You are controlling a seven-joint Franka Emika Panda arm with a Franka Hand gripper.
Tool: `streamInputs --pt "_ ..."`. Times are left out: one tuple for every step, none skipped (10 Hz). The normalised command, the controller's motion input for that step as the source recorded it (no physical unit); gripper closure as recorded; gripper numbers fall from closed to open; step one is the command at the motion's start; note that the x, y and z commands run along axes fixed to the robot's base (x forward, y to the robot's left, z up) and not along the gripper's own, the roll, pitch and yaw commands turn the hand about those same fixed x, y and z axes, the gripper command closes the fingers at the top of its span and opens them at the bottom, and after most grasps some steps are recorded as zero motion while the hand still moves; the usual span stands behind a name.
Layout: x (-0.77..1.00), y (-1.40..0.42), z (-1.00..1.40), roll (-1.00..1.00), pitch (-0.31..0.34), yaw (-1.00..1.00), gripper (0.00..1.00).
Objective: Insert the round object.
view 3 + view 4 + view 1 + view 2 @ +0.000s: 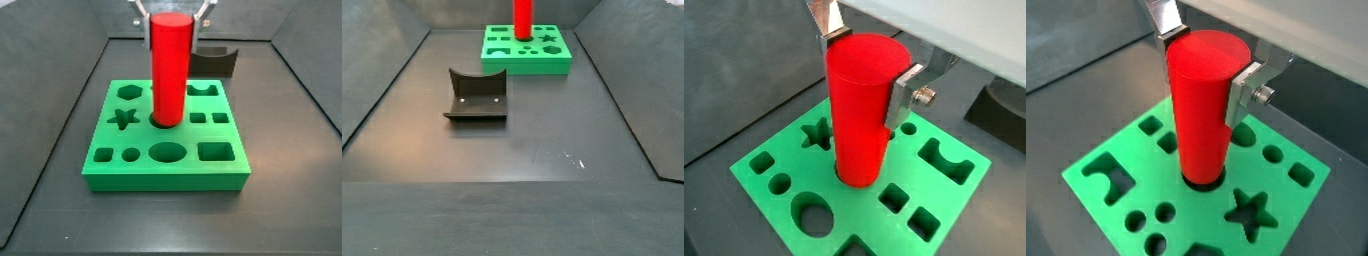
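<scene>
The round object [865, 110], a tall red cylinder, stands upright with its lower end just above the round hole at the middle of the green block [945, 205]. It shows the same way in both side views [168, 70] [521, 15]. My gripper [869, 66] is at the cylinder's top, one silver finger on each side of the rim, also in the other wrist view [1208, 65]. In a side view the gripper [171, 18] has no visible gaps between its fingers and the cylinder. The jaws are closed on the cylinder. The cylinder's foot is in view just above the hole.
The green block [167, 175] has several other shaped holes, among them a star, an oval and squares. The dark fixture [476, 95] stands on the grey floor apart from the block [529, 62]. Dark walls enclose the floor.
</scene>
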Motion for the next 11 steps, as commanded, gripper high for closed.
streamInputs --pt "-0.21 0.02 -0.33 -0.15 -0.013 0.0 1.0" --pt "-0.07 0.03 -0.31 -0.11 -0.001 0.0 1.0" --pt "0.05 0.0 -0.39 -0.07 0.0 0.0 1.0" --pt "0.1 0.0 -0.46 -0.07 0.0 0.0 1.0" --pt "0.04 0.0 -0.49 -0.04 -0.049 -0.04 1.0" --pt "0.0 0.0 -0.4 -0.02 -0.034 -0.03 1.0" --pt "0.0 0.0 -0.38 0.0 -0.029 -0.01 1.0" --pt "0.0 0.0 -0.33 0.0 -0.011 0.0 1.0" --pt "0.0 0.0 -0.25 0.0 0.0 0.0 1.0" --pt "0.0 0.0 -0.18 0.0 0.0 0.0 1.0" --pt "0.0 0.01 0.0 -0.04 0.0 0.0 1.0"
